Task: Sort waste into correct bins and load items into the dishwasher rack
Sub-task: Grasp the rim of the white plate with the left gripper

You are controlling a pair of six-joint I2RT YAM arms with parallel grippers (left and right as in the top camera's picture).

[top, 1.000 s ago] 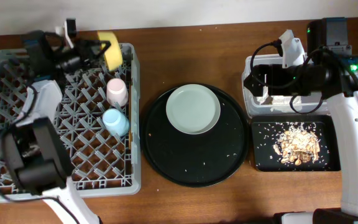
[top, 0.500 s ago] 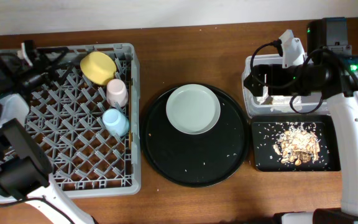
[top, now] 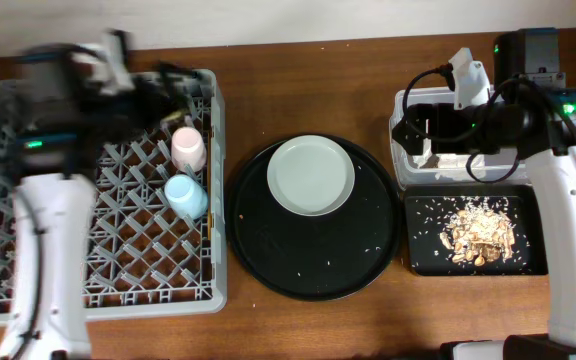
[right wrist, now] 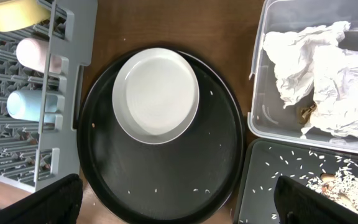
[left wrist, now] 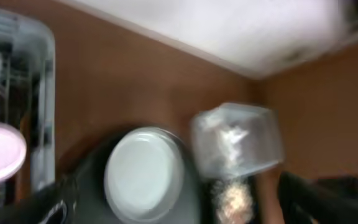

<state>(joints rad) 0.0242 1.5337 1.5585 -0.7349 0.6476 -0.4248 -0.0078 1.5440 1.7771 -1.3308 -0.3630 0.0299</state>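
The grey dishwasher rack [top: 118, 270] holds a pink cup [top: 188, 148], a blue cup [top: 186, 195] and a yellow bowl [right wrist: 17, 12], which my left arm hides from overhead. My left gripper [top: 176, 95] is open and empty above the rack's back right corner, its view blurred. A pale plate [top: 311, 175] lies on the round black tray [top: 318, 270]. The clear tub [right wrist: 260, 124] holds a crumpled white napkin [right wrist: 316, 68]. Food scraps [top: 476, 232] lie in the shallow black tray [top: 418, 260]. My right gripper [top: 403, 130] hangs open and empty over the tub's left edge.
A few rice grains dot the round black tray. Bare brown table shows between the rack, the round tray and the two bins. A white wall runs along the table's far edge.
My left gripper opened and left the yellow bowl in the rack's back right corner. The arm pulled back left, then swung right over the rack again. The right arm stayed still.
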